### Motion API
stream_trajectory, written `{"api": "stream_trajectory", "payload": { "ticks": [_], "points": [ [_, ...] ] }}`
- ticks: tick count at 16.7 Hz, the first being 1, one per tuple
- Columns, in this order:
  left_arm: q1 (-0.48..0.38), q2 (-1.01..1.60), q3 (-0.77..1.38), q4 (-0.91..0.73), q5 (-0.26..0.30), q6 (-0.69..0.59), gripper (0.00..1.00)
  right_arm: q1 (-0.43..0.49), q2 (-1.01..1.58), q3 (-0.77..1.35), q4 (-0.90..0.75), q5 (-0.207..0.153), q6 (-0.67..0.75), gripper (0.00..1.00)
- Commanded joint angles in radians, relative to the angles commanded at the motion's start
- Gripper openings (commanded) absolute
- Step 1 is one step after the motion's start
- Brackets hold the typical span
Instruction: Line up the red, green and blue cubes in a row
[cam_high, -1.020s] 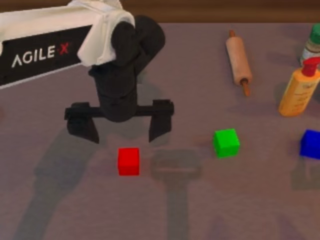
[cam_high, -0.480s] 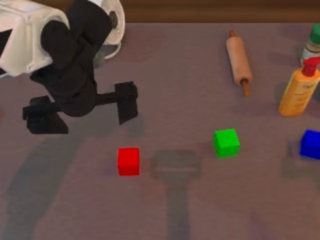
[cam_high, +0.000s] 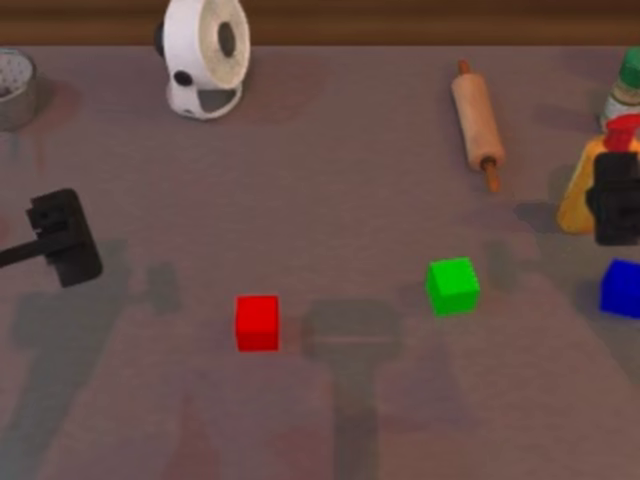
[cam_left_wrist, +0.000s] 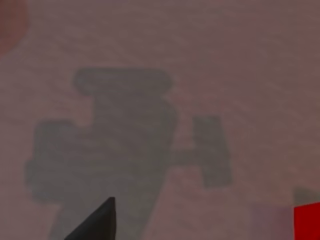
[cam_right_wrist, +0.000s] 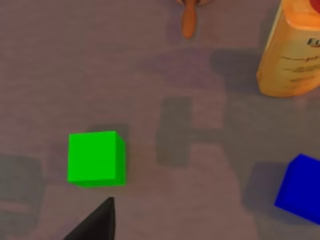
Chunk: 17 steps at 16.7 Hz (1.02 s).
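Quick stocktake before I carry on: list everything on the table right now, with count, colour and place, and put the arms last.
red cube: 1, red, front, left of centre
green cube: 1, green, right of centre, apart from the red one
blue cube: 1, blue, right edge, cut off by the frame
rolling pin: 1, wooden, back right
bottle: 1, orange with red top, right edge, partly behind the right gripper
second bottle: 1, green cap, back right corner
fan-like device: 1, white, back left
tin: 1, grey, back left corner
left gripper: 1, black, left edge
right gripper: 1, black, right edge, behind the blue cube
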Motion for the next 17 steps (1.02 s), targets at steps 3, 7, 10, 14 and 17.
{"api": "stream_trajectory", "payload": {
  "ticks": [3, 7, 10, 14, 17],
  "points": [
    [0.081, -0.287, -0.227, 0.151, 0.003, 0.105, 1.00, 0.072, 0.336, 0.234, -0.171, -0.001, 0.046, 1.00],
    [0.161, -0.593, -0.467, 0.341, 0.015, 0.257, 1.00, 0.154, 0.681, 0.507, -0.357, -0.003, 0.098, 1.00],
    [0.196, -0.765, -0.581, 0.451, 0.025, 0.351, 1.00, 0.201, 0.860, 0.672, -0.453, -0.002, 0.128, 1.00],
    [0.215, -0.878, -0.650, 0.531, 0.034, 0.424, 1.00, 0.233, 0.989, 0.792, -0.515, 0.000, 0.148, 1.00],
    [0.216, -0.886, -0.655, 0.536, 0.034, 0.428, 1.00, 0.235, 0.997, 0.799, -0.519, 0.000, 0.149, 1.00]
  ]
}}
